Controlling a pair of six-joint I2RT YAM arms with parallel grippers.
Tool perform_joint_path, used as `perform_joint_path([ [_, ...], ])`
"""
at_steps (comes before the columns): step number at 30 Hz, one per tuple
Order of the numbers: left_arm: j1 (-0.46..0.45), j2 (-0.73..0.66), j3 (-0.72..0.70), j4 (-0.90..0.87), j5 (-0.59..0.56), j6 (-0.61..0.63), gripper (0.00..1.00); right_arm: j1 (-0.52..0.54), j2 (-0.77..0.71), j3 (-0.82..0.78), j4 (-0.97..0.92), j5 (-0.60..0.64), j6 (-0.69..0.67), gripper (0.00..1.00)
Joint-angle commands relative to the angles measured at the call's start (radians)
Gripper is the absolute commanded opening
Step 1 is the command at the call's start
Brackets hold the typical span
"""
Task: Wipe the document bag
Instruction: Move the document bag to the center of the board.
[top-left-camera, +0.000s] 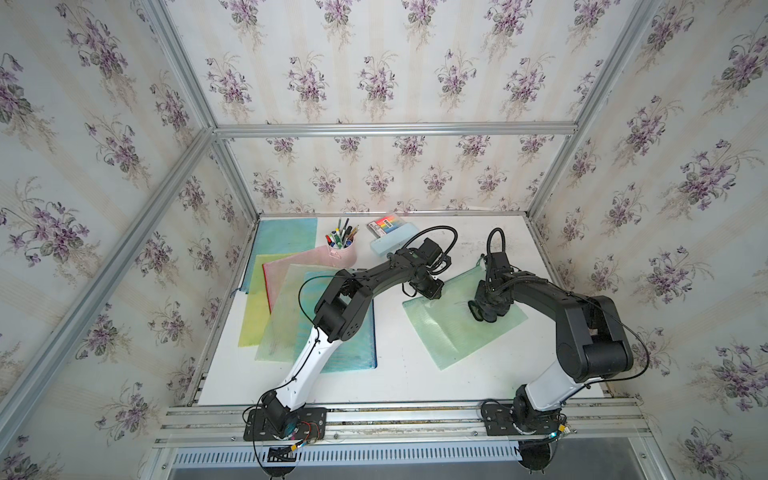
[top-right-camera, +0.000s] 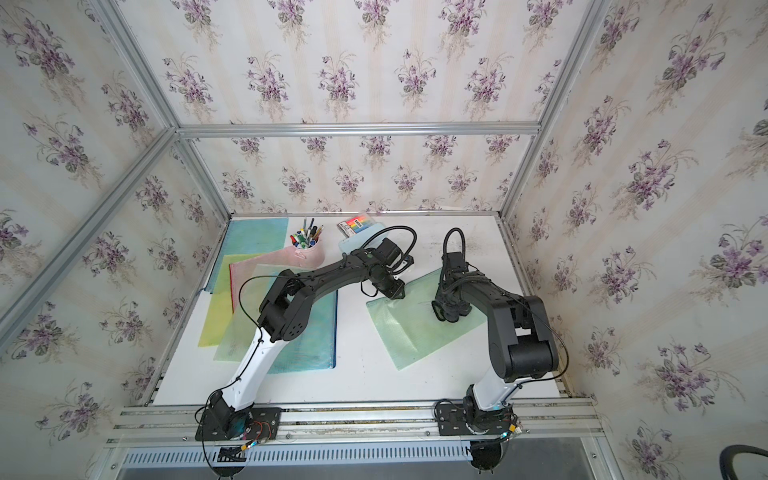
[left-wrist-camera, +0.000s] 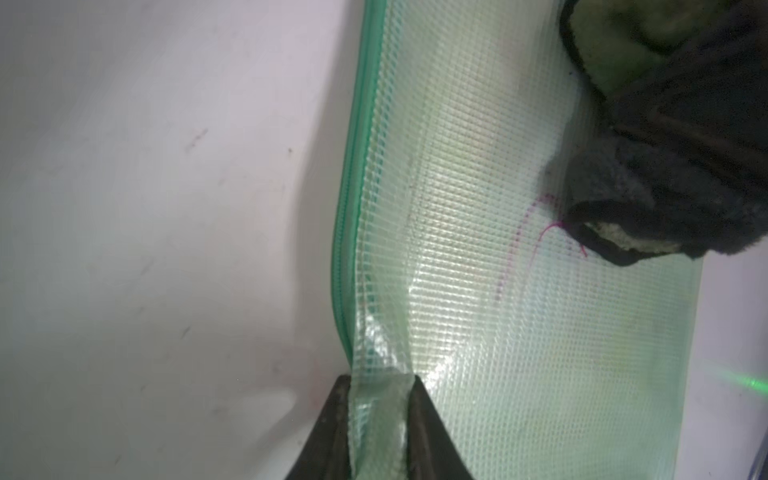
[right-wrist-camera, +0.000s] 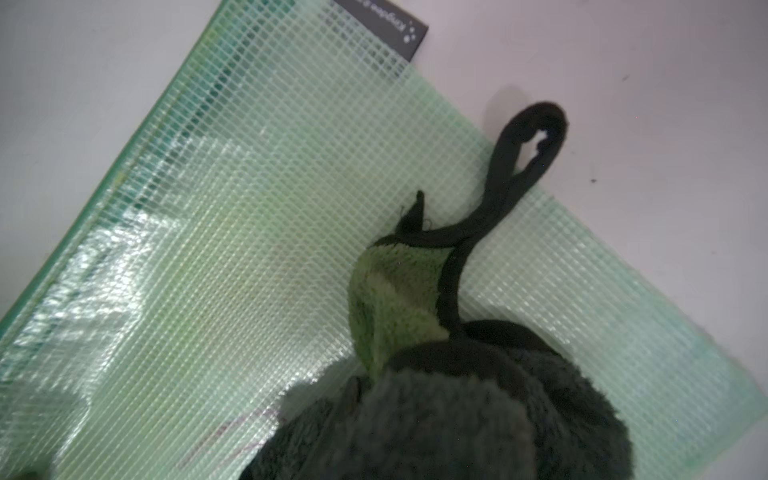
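- Document bag (top-left-camera: 449, 328), centre right: pale green, white mesh grid, darker green zip edge, magenta scribble (left-wrist-camera: 514, 249).
- Cloth (right-wrist-camera: 436, 415): charcoal, lime-green patch, black loop.
- Wallpaper (top-left-camera: 374, 83): cream stripes, purple flower sprigs.

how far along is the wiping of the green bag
Done: the left gripper has its jaws pinched on the green document bag at its zipper edge, and the right gripper holds the cloth down on it. In hand: the cloth sits at the pink pen marks. Left: those marks show plainly, so the wiping looks unfinished.
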Motion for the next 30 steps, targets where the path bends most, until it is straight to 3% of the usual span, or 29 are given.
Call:
perform_joint_path([
  [1,0.014,-0.036,-0.096,-0.144,-0.093,-0.144,0.16,0.013,-0.022,0.025,0.015,-0.041,-0.008,0.24],
  [10,0.052,-0.379,-0.550,0.038,-0.071,-0.503,0.12,0.230,-0.025,0.123,-0.090,0.045,0.022,0.25],
  [15,0.050,-0.489,-0.703,0.144,-0.015,-0.633,0.17,0.333,0.078,0.112,-0.103,0.068,0.094,0.25],
  [17,0.050,-0.532,-0.763,0.195,-0.033,-0.660,0.31,0.366,0.071,0.096,-0.103,0.113,0.116,0.25],
  [20,0.053,-0.542,-0.766,0.209,-0.031,-0.617,0.59,0.375,0.021,0.058,-0.087,0.136,0.134,0.25],
  [22,0.056,-0.521,-0.730,0.189,-0.033,-0.541,0.67,0.375,0.003,0.030,-0.059,0.121,0.124,0.25],
  [26,0.071,-0.446,-0.638,0.152,-0.069,-0.385,0.70,0.375,0.033,-0.006,0.007,0.047,0.081,0.24],
  [30,0.077,-0.347,-0.546,0.131,0.008,-0.249,0.70,0.435,0.063,-0.013,0.040,0.032,0.069,0.24],
])
